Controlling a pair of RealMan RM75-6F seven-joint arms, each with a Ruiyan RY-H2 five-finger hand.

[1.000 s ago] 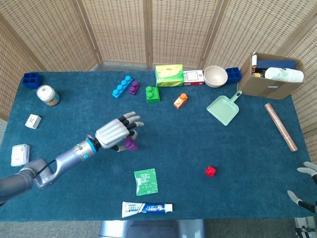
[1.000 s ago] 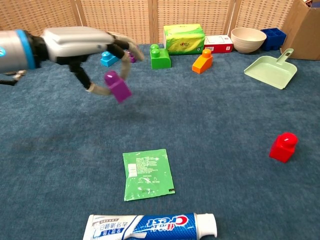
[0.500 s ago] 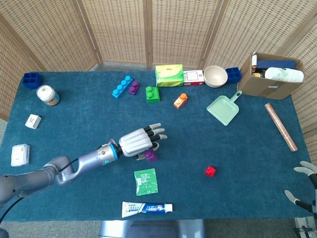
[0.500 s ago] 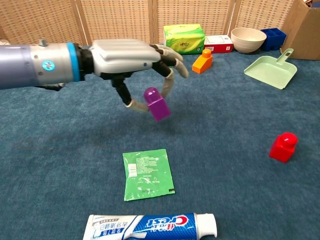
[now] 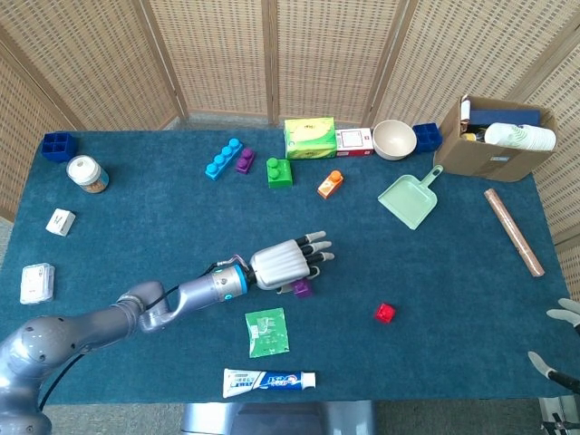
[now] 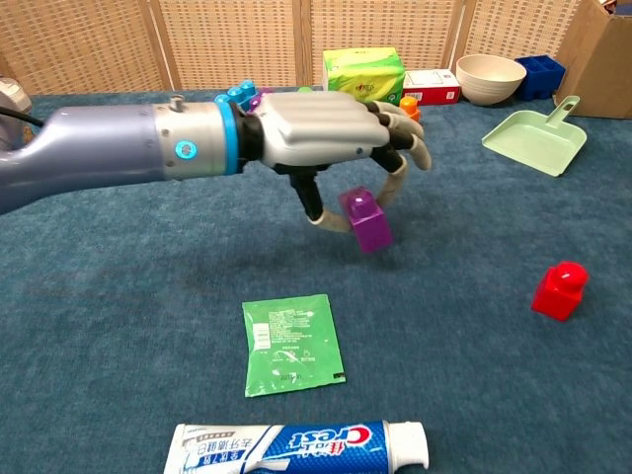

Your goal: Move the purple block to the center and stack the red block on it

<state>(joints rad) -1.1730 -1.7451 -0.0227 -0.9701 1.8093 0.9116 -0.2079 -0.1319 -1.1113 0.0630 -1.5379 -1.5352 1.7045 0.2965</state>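
Near mid-table from the head camera, your left hand [image 5: 286, 263] is pinching the purple block [image 5: 302, 288], the red block [image 5: 385, 313] lying apart to its right; your right hand [image 5: 560, 340] is barely showing, grip unclear. From the chest camera, thumb and finger are clamping the purple block [image 6: 367, 218] tilted above the cloth.

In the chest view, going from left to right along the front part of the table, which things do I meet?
Green packet → toothpaste tube → purple block, held by the left hand → red block.
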